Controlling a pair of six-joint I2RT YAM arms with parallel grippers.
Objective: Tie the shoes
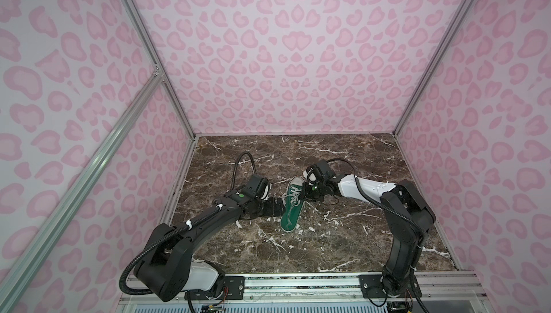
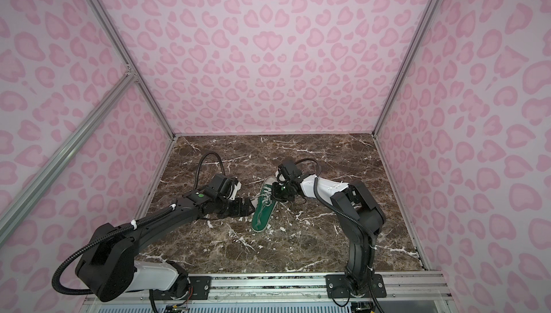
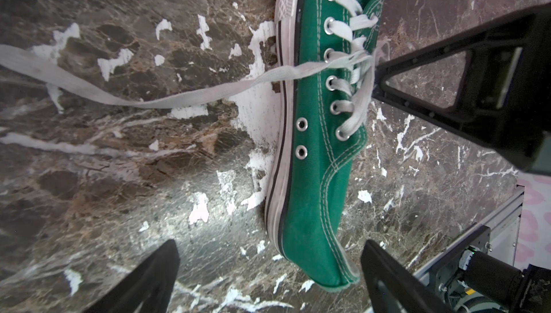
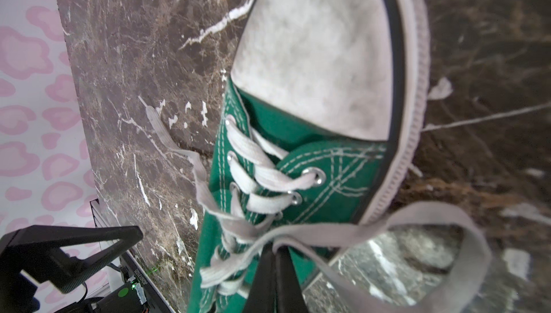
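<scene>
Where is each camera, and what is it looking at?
Top views: high above the front, looking down at the table, both arms and the shoe.
Left wrist: on the left arm, facing the shoe's side; the open left gripper shows.
Right wrist: on the right arm, facing the toe cap; the right gripper is shut on a lace.
All views share the shoe.

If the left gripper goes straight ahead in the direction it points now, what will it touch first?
Probably the green sneaker: it lies directly ahead of the open left gripper, heel end nearest. Depth is unclear, so the marble table might come first.
</scene>
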